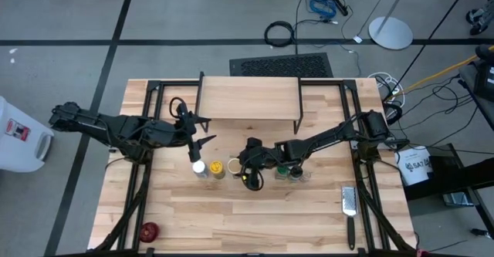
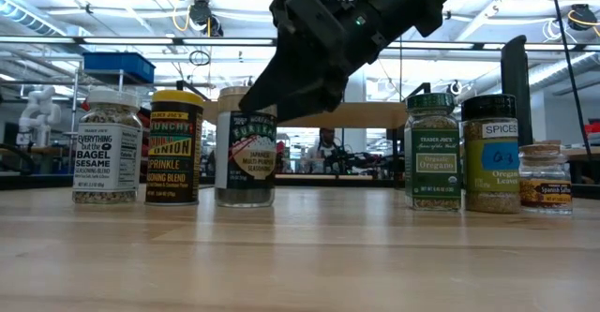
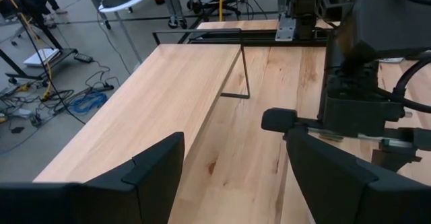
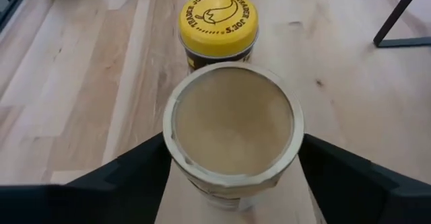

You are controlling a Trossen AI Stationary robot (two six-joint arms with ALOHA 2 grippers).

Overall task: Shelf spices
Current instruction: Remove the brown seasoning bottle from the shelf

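Six spice jars stand upright on their bases in a row on the table. In the low view they are the white-capped jar [image 2: 106, 148], the yellow jar [image 2: 175, 146], the tan-lidded jar [image 2: 246, 153], two green-lidded jars [image 2: 433, 153] [image 2: 489, 153] and a small cork-lidded jar [image 2: 544, 176]. My right gripper [image 4: 232, 183] is open and comes down slanting over the tan-lidded jar [image 4: 232, 126], one finger on each side of it. My left gripper [image 1: 202, 133] hovers open above the table between the white-capped jar [image 1: 199, 167] and the shelf [image 1: 248, 99]. My right gripper's fingers [image 4: 135, 177] flank the tan-lidded jar just below its lid rim [image 4: 176, 158], but the lid hides the gaps, so I cannot tell whether they touch it. The jar stands upright on the table.
The shelf stands at the table's far side on thin black legs [image 3: 246, 72], its plank top [image 3: 155, 103] bare. A metal grater [image 1: 349, 203] lies near the right edge, and a small red round object [image 1: 148, 230] sits at the near left corner. The yellow jar [image 4: 217, 23] stands just left of the tan one.
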